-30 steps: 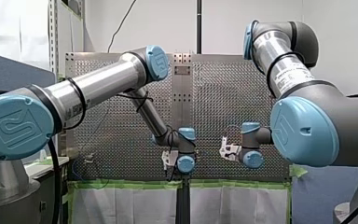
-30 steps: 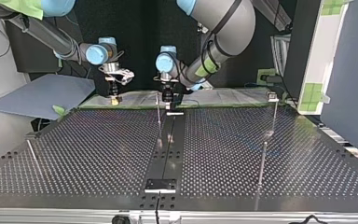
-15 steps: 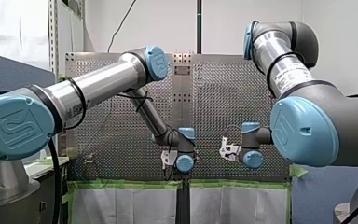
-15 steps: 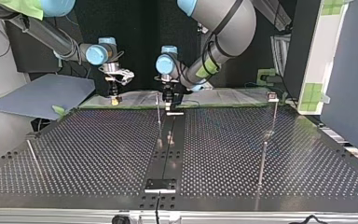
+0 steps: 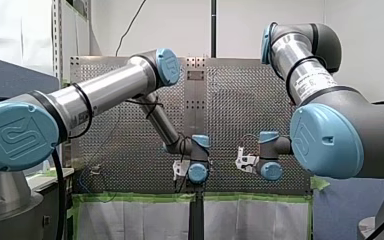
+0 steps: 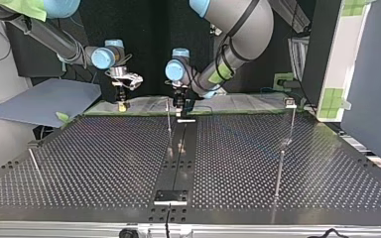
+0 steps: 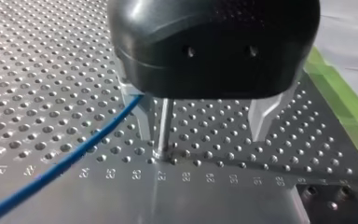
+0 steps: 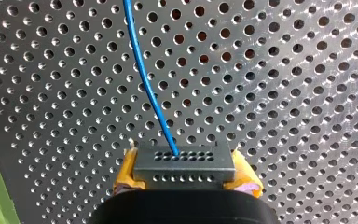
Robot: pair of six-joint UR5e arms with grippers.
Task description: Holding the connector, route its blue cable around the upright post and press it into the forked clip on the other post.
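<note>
In the right wrist view my right gripper is shut on the dark grey connector, yellow pads on both its sides. The blue cable leaves the connector's face and runs ahead over the perforated plate. In the left wrist view my left gripper is open, its metal fingers standing just above the plate. A thin upright post rises between them, close to one finger, and the blue cable passes that finger's outer side. In the top view the post with the forked clip stands far right.
The top view shows my right gripper and my left gripper at the plate's far edge, beside the middle post. Other thin posts stand nearer the camera. Green tape borders the far edge.
My left arm's wrist has shifted slightly near the middle post. My right arm and the connector have stayed in place.
</note>
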